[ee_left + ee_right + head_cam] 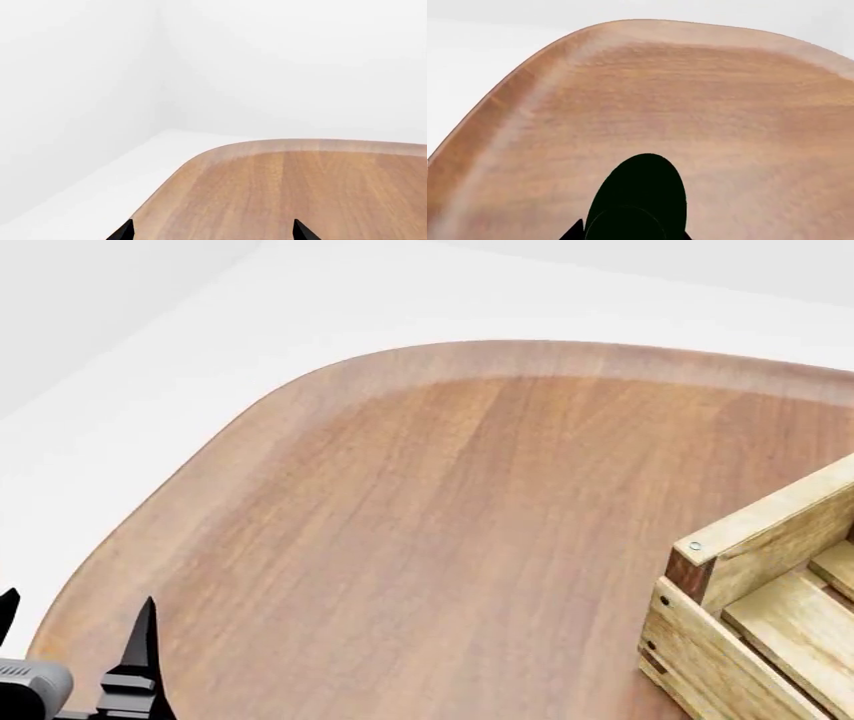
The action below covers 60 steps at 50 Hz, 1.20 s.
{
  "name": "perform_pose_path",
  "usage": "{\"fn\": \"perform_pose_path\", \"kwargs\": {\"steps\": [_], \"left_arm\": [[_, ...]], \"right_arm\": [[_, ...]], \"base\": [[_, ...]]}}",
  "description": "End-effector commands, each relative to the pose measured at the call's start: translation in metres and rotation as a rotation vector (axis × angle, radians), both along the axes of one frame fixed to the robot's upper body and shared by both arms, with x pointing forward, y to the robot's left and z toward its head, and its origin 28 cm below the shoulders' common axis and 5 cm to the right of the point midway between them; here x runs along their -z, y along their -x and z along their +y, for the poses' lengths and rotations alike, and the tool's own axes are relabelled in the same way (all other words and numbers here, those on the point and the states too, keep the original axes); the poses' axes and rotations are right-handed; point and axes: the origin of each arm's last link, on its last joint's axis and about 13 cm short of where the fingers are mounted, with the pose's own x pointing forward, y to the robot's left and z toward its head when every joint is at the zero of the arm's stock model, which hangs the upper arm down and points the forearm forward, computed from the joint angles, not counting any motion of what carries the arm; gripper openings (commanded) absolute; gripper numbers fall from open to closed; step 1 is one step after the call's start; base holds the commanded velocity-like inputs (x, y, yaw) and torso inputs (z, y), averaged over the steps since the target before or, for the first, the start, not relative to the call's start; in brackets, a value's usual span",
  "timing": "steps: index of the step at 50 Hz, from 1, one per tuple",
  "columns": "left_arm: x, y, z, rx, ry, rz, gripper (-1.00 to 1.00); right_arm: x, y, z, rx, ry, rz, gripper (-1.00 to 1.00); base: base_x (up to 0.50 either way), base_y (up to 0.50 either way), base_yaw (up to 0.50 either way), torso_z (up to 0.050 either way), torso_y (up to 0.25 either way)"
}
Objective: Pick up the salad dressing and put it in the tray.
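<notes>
Where the rounded brown wooden table (pixel 441 500) curves, wide bare room | one light-wood slatted tray (pixel 761 620) at right edge | left tool (pixel 74 625) spread open | right tool (pixel 640 200): cannot tell.

The desk (pixel 441 520) is showing warm brown wood grain with a paler rim. The tray (pixel 761 620) is showing light-wood slats and a dark-brown corner post. The left gripper (pixel 74 640) is showing black.

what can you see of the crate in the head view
Only one corner of the crate shows, at the view's lower right, cut off by the frame. It is light wood: slatted side walls with gaps, floor slats inside, and a dark-brown corner post capped by a pale rail with a small screw. It stands upright on the wooden table. What shows of its inside is bare, and no hand touches it.
</notes>
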Motion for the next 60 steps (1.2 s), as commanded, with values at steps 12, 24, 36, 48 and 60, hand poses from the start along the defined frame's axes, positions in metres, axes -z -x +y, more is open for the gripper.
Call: {"fn": "perform_pose_path", "kwargs": {"steps": [12, 24, 36, 48, 60], "left_arm": [[0.000, 0.000, 0.000, 0.001, -0.002, 0.000, 1.00], [-0.001, 0.000, 0.000, 0.004, -0.003, -0.002, 1.00], [-0.002, 0.000, 0.001, 0.001, -0.003, -0.006, 1.00], [0.000, 0.000, 0.001, -0.002, -0.001, -0.002, 1.00], [0.001, 0.000, 0.001, 0.000, -0.001, -0.001, 1.00]], "right_arm": [[-0.038, -0.004, -0.006, 0.080, -0.030, -0.135, -1.00], [-0.071, -0.004, -0.013, 0.117, -0.032, -0.232, -1.00], [-0.100, -0.012, -0.019, 0.225, -0.068, -0.343, -1.00], [-0.111, -0.016, -0.026, 0.322, -0.087, -0.420, -1.00], [-0.128, -0.030, -0.041, 0.467, -0.121, -0.462, -1.00]], "base": [[0.00, 0.00, 0.00, 0.000, 0.000], [0.00, 0.00, 0.00, 0.000, 0.000], [0.00, 0.00, 0.00, 0.000, 0.001], [0.00, 0.00, 0.00, 0.000, 0.000], [0.00, 0.00, 0.00, 0.000, 0.001]]}}
